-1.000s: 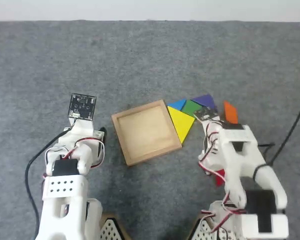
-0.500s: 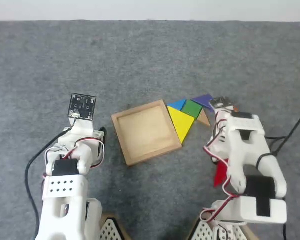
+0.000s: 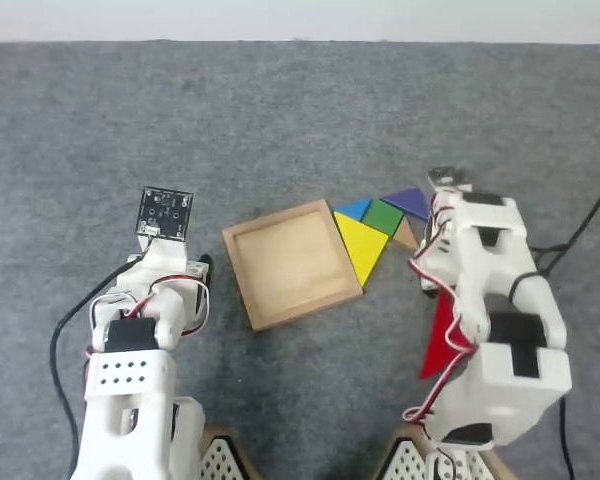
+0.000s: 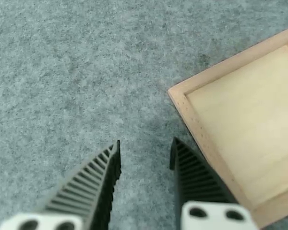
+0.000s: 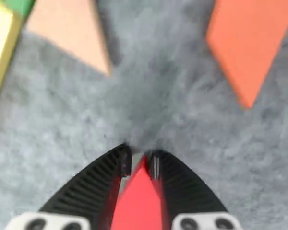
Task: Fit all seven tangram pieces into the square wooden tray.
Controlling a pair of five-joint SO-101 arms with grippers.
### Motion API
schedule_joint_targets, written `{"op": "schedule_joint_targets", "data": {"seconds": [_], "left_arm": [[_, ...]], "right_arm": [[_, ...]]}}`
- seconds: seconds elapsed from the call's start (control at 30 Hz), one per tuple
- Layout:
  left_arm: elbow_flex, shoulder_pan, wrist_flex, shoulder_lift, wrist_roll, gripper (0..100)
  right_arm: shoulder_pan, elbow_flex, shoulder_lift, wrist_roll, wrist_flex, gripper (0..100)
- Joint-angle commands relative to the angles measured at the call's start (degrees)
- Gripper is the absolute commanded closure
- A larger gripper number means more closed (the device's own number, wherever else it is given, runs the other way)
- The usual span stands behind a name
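Note:
The square wooden tray (image 3: 293, 262) lies empty at the table's middle; its corner (image 4: 182, 93) shows in the left wrist view. Right of it lie the yellow triangle (image 3: 363, 245), blue (image 3: 355, 210), green (image 3: 384, 216), purple (image 3: 408, 202) and tan (image 3: 408, 235) pieces. My right gripper (image 5: 140, 154) is shut on the tip of the red triangle (image 5: 137, 206), whose body (image 3: 442, 335) pokes out beneath the right arm. Beyond it lie the tan triangle (image 5: 69, 33) and the orange piece (image 5: 249, 43). My left gripper (image 4: 145, 143) stands open over bare carpet beside the tray's left corner.
Grey carpet covers the whole table. The right arm (image 3: 485, 290) stands over the ground right of the piece cluster. A black cable (image 3: 585, 225) runs along the right edge. The left arm (image 3: 145, 320) stands left of the tray.
The right arm has swung to the right and farther forward, uncovering the tan triangle and covering the orange piece. More of the red triangle now shows. The left arm has not moved.

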Motion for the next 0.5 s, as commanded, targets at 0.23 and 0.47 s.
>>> {"op": "schedule_joint_targets", "data": {"seconds": [0.23,0.47], "left_arm": [[-1.01,0.09,0.26,-0.09,-0.53,83],[-1.1,0.35,0.53,0.0,-0.53,83]], "right_arm": [[10.68,-5.36,-17.01,0.62,4.97,92.9],[7.34,16.79,-37.85,8.44,5.85,89.7]]}}
